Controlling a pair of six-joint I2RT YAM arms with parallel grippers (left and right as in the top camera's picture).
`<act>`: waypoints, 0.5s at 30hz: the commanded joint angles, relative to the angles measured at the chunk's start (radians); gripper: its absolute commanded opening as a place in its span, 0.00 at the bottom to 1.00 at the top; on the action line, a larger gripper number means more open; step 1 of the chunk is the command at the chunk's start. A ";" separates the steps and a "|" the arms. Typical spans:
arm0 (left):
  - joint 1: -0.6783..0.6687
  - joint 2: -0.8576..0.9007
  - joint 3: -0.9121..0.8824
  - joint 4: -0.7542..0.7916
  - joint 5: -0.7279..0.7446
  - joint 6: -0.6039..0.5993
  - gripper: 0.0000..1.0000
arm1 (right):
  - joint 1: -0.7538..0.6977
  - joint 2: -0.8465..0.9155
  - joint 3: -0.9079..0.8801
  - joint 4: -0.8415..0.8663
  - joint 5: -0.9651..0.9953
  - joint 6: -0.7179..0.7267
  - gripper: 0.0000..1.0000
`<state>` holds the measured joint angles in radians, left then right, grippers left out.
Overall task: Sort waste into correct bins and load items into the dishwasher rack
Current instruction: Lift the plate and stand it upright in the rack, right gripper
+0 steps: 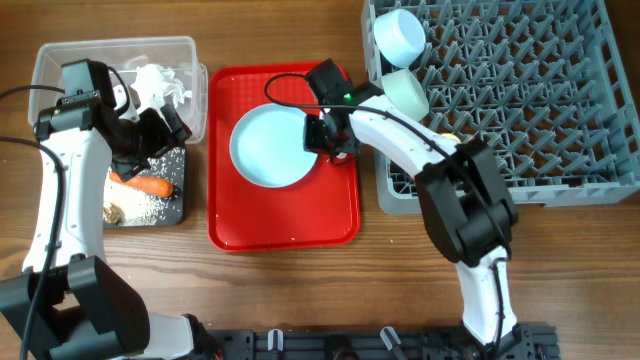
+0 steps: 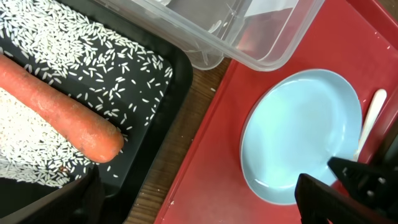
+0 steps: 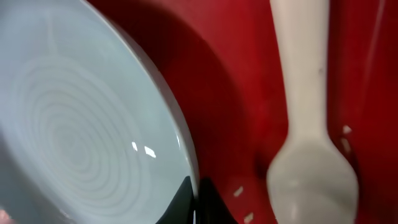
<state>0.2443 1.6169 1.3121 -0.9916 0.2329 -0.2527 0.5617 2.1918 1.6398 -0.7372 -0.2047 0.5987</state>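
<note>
The pale blue plate (image 1: pixel 265 145) lies on the red tray (image 1: pixel 280 230). My right gripper (image 1: pixel 325 135) is shut on the plate's right rim (image 3: pixel 74 137), its fingertips (image 3: pixel 196 199) pinching the edge. The white spoon (image 3: pixel 311 124) lies on the tray beside the plate (image 2: pixel 298 130). My left gripper (image 1: pixel 160 130) hangs open and empty (image 2: pixel 199 202) over the black bin (image 1: pixel 180 215), which holds the carrot (image 1: pixel 148 184), rice (image 1: pixel 150 205) and a brown lump (image 1: pixel 113 213). White tissue (image 1: pixel 160 85) sits in the clear bin (image 1: pixel 60 55). The red wrapper is out of view.
The grey dishwasher rack (image 1: pixel 520 90) stands at the right, holding two bowls (image 1: pixel 402 33) (image 1: pixel 407 92) and a bit of yellow cup (image 1: pixel 450 137). The clear bin's corner (image 2: pixel 267 43) overhangs the gap between black bin and tray.
</note>
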 commanded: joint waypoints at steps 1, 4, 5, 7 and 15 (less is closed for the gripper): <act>0.002 -0.005 0.017 -0.001 0.002 -0.002 1.00 | 0.002 -0.176 -0.003 -0.019 0.069 -0.103 0.04; 0.002 -0.005 0.017 -0.001 0.002 -0.002 1.00 | 0.002 -0.291 -0.003 -0.044 0.176 -0.158 0.04; 0.002 -0.005 0.017 -0.001 0.002 -0.002 1.00 | 0.002 -0.319 -0.003 -0.051 0.209 -0.166 0.04; 0.002 -0.005 0.017 -0.001 0.002 -0.002 1.00 | 0.002 -0.389 -0.003 -0.066 0.308 -0.180 0.04; 0.002 -0.005 0.017 -0.001 0.002 -0.002 1.00 | -0.013 -0.557 -0.003 -0.110 0.882 -0.181 0.04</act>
<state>0.2443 1.6169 1.3125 -0.9920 0.2333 -0.2527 0.5606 1.6760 1.6333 -0.8341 0.3233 0.4385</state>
